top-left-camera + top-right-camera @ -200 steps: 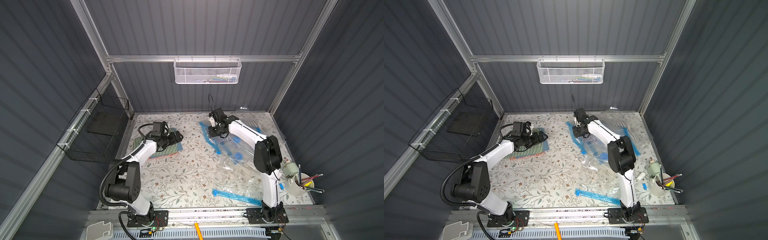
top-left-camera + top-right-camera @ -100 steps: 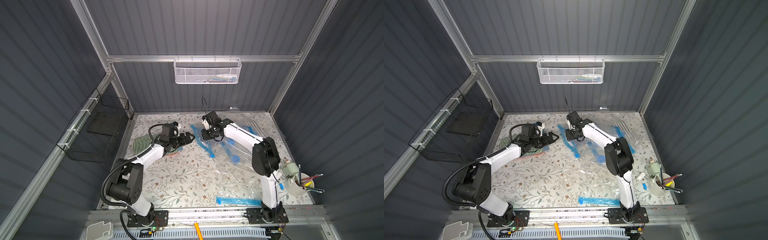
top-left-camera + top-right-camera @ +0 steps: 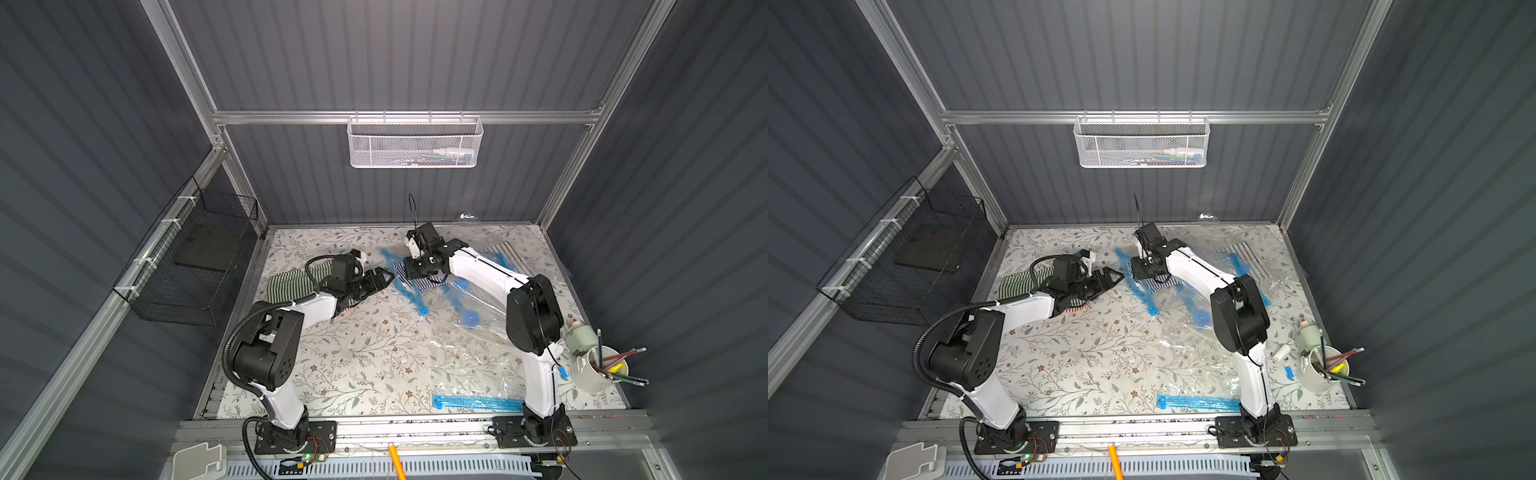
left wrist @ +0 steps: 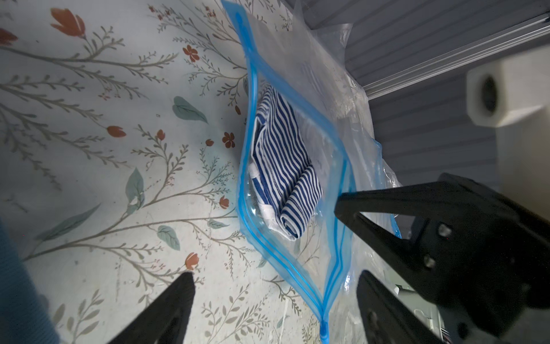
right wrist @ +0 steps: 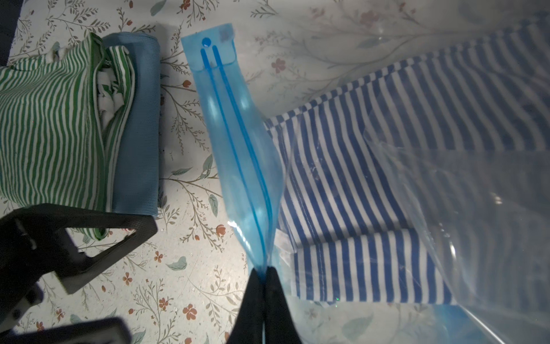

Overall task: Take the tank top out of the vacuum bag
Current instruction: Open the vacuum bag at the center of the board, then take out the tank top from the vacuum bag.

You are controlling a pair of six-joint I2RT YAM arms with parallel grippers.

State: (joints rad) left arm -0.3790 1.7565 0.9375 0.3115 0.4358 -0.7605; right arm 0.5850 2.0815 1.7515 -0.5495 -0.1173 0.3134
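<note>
Claws are meeting at the far side of the flowery table [image 3: 365, 357]. The right gripper [image 5: 264, 272] is pinching the blue zip edge of the vacuum bag [image 5: 238, 134] tight between its closed fingers. The bag's mouth is gaping open. The tank top [image 4: 285, 166], blue and white striped, is lying folded inside the bag, just behind the zip edge. The left gripper [image 4: 273, 277] is hanging close to the bag's mouth with its fingers spread wide, gripping nothing. A green striped cloth [image 5: 50, 119] and a blue cloth [image 5: 138, 134] are lying beside the bag, touching each other.
</note>
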